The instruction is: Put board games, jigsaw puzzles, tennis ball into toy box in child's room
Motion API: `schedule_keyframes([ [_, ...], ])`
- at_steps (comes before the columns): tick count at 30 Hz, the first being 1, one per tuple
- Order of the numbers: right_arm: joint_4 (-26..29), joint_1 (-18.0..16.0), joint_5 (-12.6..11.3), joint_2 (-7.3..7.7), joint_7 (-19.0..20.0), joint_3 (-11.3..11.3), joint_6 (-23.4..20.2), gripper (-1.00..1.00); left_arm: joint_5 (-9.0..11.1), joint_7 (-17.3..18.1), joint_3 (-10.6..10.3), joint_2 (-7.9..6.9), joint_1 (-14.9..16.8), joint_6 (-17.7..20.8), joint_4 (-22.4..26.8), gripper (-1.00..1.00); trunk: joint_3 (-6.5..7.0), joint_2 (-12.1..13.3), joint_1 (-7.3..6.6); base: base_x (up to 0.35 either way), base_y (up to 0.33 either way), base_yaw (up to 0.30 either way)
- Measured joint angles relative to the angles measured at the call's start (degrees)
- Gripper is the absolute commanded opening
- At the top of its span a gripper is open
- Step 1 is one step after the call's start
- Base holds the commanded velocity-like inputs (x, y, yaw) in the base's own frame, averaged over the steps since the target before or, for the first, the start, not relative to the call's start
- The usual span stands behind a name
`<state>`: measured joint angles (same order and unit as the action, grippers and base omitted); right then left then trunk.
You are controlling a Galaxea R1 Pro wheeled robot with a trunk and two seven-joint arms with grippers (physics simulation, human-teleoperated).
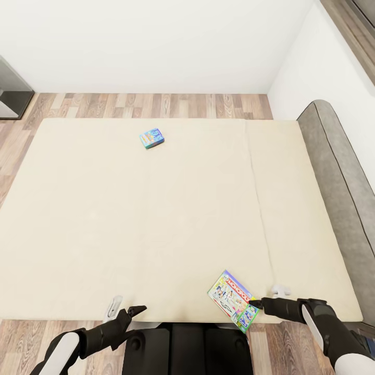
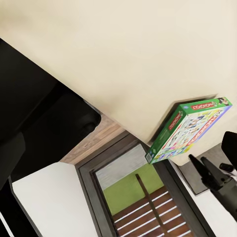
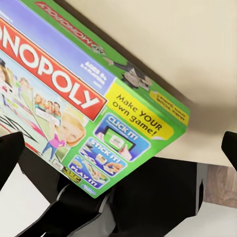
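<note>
On the beige mattress of the bed [image 1: 156,219], a green-edged Monopoly board game [image 1: 233,300] [image 2: 190,129] [image 3: 84,103] lies at the front edge, one corner hanging over it. My right gripper [image 1: 268,295] [image 2: 213,174] [image 3: 118,150] is open at the box's right side. In the right wrist view its fingertips [image 3: 10,154] are spread wide with the box close in front of them. A blue board game [image 1: 151,138] lies far back on the mattress. My left gripper [image 1: 125,308] hovers open at the front edge, left of centre, holding nothing.
The grey headboard [image 1: 333,172] runs along the bed's right side against a white wall. Wood-plank floor [image 1: 156,105] shows beyond the bed, with a dark cabinet [image 1: 13,88] at the far left. My black base [image 1: 187,349] stands against the bed's front.
</note>
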<state>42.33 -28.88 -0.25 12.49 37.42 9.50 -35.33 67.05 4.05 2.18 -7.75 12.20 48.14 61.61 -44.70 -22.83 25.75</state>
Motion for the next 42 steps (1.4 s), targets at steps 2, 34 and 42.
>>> schedule_keyframes([
  [2, -0.5, 0.0, 0.0, -0.06, 0.0, 0.0, 0.0, 1.0, 0.0, 0.0, 0.0, 0.0, 0.0, 0.0, 0.0, 1.0, 0.0, 0.0, 0.0, 0.0, 0.0, 0.0],
  [34, -3.5, 0.0, -0.1, -0.16, 0.0, 0.0, 0.1, 1.0, 0.0, 0.0, 0.1, 0.0, 0.0, 0.0, 0.0, 1.0, 0.0, 0.0, 0.0, 0.0, 0.0, 0.0],
  [42, -3.5, -0.1, -0.1, -0.16, 0.0, 0.0, 0.1, 1.0, 0.0, 0.0, 0.1, 0.0, 0.0, 0.0, 0.0, 1.0, 0.0, 0.0, 0.0, 0.0, 0.0, 0.0],
])
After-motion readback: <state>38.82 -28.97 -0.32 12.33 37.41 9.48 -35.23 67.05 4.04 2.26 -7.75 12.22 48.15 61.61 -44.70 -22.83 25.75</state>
